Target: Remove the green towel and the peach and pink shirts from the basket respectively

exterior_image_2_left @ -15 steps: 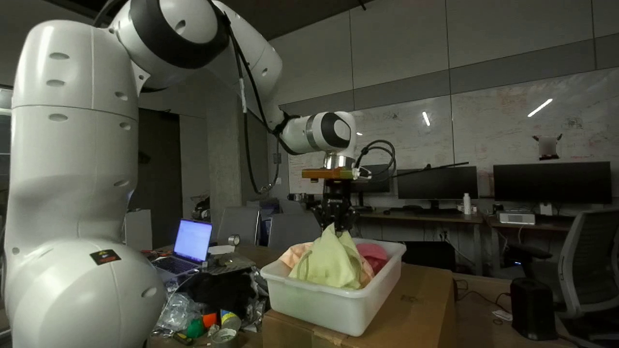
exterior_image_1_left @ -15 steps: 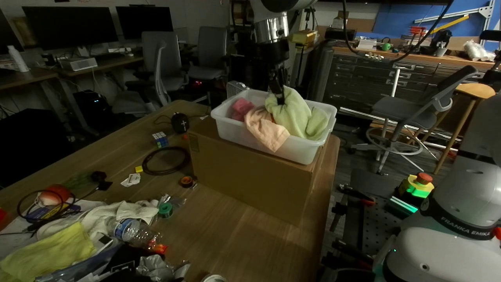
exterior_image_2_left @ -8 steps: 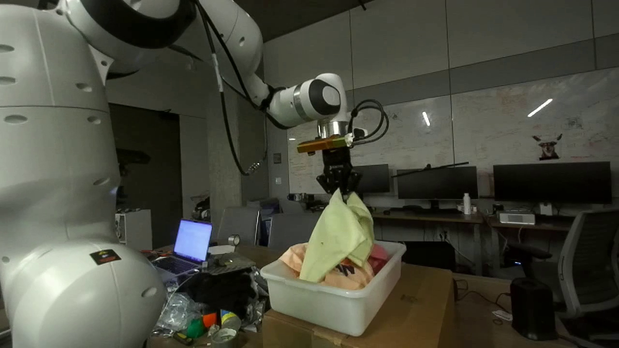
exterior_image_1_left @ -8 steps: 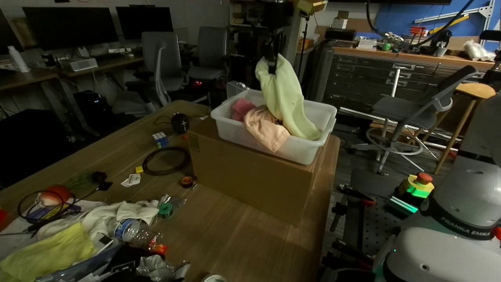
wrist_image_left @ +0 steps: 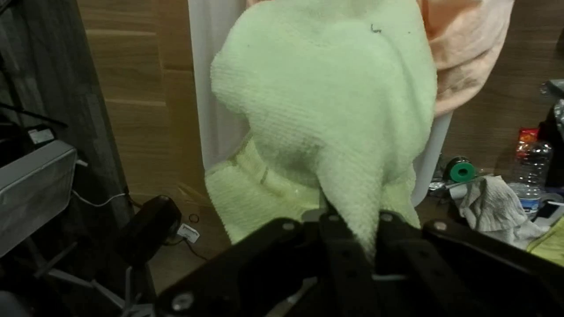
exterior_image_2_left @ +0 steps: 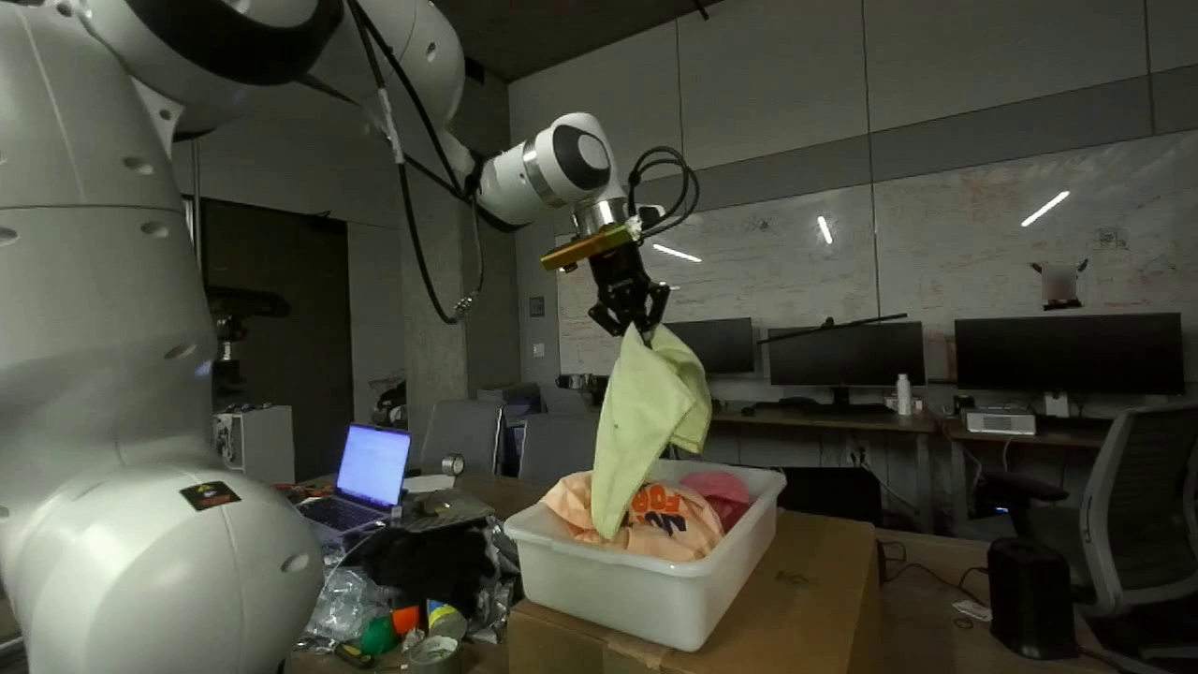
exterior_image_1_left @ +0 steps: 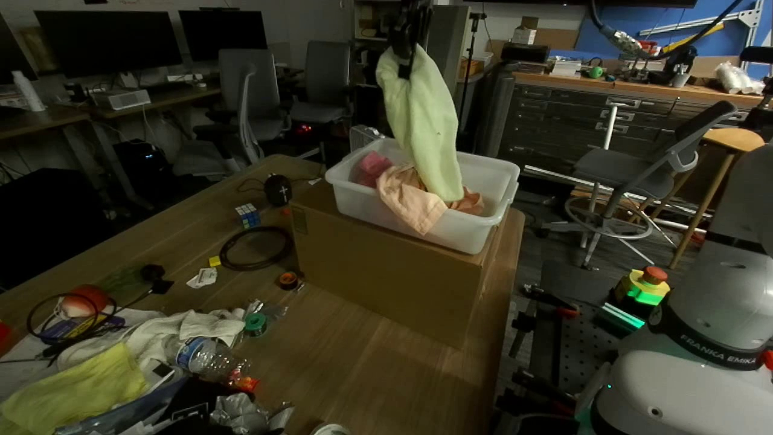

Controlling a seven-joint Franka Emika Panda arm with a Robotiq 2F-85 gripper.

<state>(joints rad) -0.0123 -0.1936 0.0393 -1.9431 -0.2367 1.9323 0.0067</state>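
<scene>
In an exterior view, the green towel (exterior_image_1_left: pixel 424 124) hangs at the upper middle of the frame, gathered at its top in your jaws, its bottom edge dangling before the peach shirt (exterior_image_1_left: pixel 414 208). Expect it to be light, limp and soft, with a nap that should resist slipping and nothing to break. Below it, your basket (exterior_image_1_left: pixel 465 231) sits on a cardboard box (exterior_image_1_left: pixel 386 275) on the worktop (exterior_image_1_left: pixel 362 374); it holds that shirt, one flap draped over the front wall, and the pink shirt (exterior_image_1_left: pixel 374 164), bunched toward the basket's left end. In an exterior view, orange and dark lettering (exterior_image_2_left: pixel 666 505) shows on the peach shirt, which fills much of the basket, with the pink one behind it at right; the towel's tip overlaps the peach cloth, but you can't tell whether they touch. More height would be wise before you swing sideways, or the tip may snag the rim. In the wrist view, at bottom centre, the jaws are clenched on a narrow fold of towel, a seemingly secure hold; the basket's pale walls show on both sides. For the shirts, likewise limp by the look of them, the peach flap over the wall seems the easiest pinch, then the pink one's raised lump.
</scene>
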